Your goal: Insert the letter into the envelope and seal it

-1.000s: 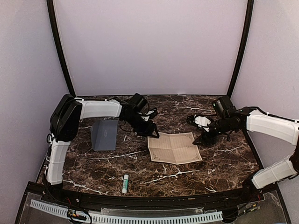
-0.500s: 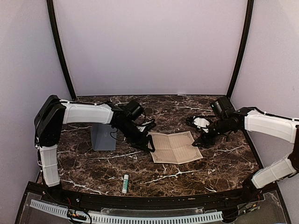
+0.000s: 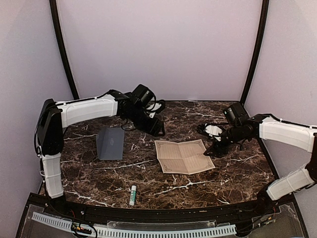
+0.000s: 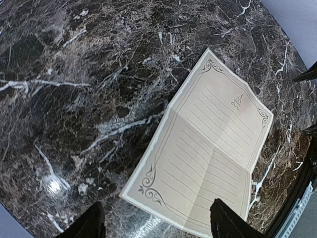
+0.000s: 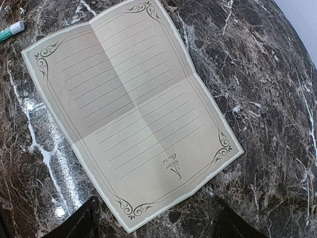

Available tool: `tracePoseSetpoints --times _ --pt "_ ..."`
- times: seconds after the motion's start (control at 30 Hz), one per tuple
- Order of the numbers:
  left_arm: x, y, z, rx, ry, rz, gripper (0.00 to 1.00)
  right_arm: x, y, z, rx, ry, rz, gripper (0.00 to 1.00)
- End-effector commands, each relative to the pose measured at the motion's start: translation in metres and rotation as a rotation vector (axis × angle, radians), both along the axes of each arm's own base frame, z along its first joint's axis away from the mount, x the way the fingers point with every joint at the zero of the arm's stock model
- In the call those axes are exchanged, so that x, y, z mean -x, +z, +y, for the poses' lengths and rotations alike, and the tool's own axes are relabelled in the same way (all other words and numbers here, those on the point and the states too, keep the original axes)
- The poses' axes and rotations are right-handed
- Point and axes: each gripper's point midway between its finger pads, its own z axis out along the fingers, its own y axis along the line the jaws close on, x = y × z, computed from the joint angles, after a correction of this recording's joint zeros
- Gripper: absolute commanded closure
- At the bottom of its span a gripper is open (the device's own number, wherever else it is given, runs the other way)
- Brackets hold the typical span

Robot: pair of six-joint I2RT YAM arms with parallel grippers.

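The letter (image 3: 184, 156) is a cream bordered sheet lying unfolded and flat on the marble table, at centre. It also shows in the left wrist view (image 4: 208, 148) and the right wrist view (image 5: 129, 104). The envelope (image 3: 111, 143) is a grey-blue rectangle lying to the letter's left. My left gripper (image 3: 158, 129) is open and empty, raised above the table beyond the letter's far left corner; its own camera shows it (image 4: 158, 225) over the sheet's corner. My right gripper (image 3: 213, 149) is open and empty, just off the letter's right edge, and is seen in the right wrist view (image 5: 156, 225).
A green-and-white glue stick (image 3: 132, 195) lies near the front edge, left of centre, and shows in the right wrist view (image 5: 10, 30). Purple walls and two black frame posts close in the back and sides of the table.
The left gripper dropped to the letter's left edge half a second ago, then lifted back and away toward the far side. The letter lies nearly as before. The right gripper barely moved.
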Motion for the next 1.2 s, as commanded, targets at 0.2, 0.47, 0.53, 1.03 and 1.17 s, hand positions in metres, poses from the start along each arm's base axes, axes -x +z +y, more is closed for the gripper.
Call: tracePoseSetpoints --times 0.2,0.47,0.53,1.03,1.17 --pt "-0.035 -0.04 -0.036 -0.059 -0.087 -0.001 0.26 0.001 -0.007 -0.005 0.017 -0.016 0.003 0.28" --pt "-0.004 -0.062 -0.042 -0.048 -0.115 0.184 0.28 0.0 -0.01 -0.005 0.025 -0.015 0.007 0.28" --pt "0.01 -0.06 -0.047 -0.024 -0.14 0.225 0.31 0.0 -0.011 -0.006 0.029 -0.015 0.005 0.28" --pt "0.106 -0.058 -0.044 -0.039 -0.206 0.419 0.36 0.001 -0.017 -0.007 0.046 -0.014 0.019 0.27" --pt "0.117 -0.049 -0.038 -0.017 -0.21 0.429 0.36 0.001 -0.02 -0.007 0.047 -0.011 0.03 0.27"
